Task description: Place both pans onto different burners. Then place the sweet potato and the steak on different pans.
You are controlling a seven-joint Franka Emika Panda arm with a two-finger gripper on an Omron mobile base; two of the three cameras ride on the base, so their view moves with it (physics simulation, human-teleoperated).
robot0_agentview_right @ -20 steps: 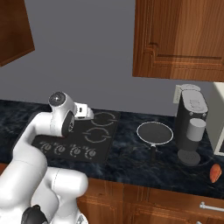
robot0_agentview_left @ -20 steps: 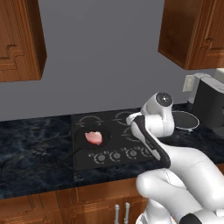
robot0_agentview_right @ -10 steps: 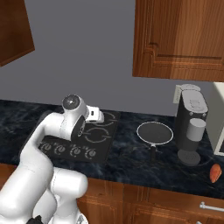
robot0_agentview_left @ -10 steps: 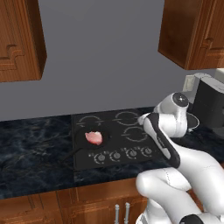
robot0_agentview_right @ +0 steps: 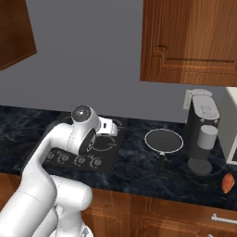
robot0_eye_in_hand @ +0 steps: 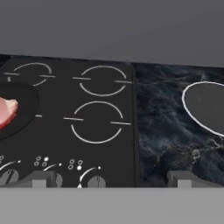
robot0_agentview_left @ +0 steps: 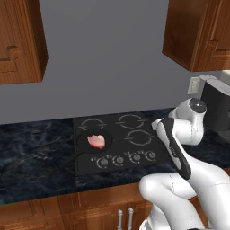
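Here, steak on black pan, rimmed pan on counter

Hand view: steak cut by the frame edge, far left of the pincer, only its right end shows. Black pan under it is cut too, handle out of frame. Silver-rimmed pan, ahead-right of the pincer, runs off the right edge; about half shows. Pincer fingertips barely rise into frame, shape unclear.

Left base view: arm hides the cooktop's right edge and the counter past it.

Right base view: arm covers the cooktop's middle, burners mostly hidden. Sweet potato sits near the right edge, well right of the pincer, too small for detail.
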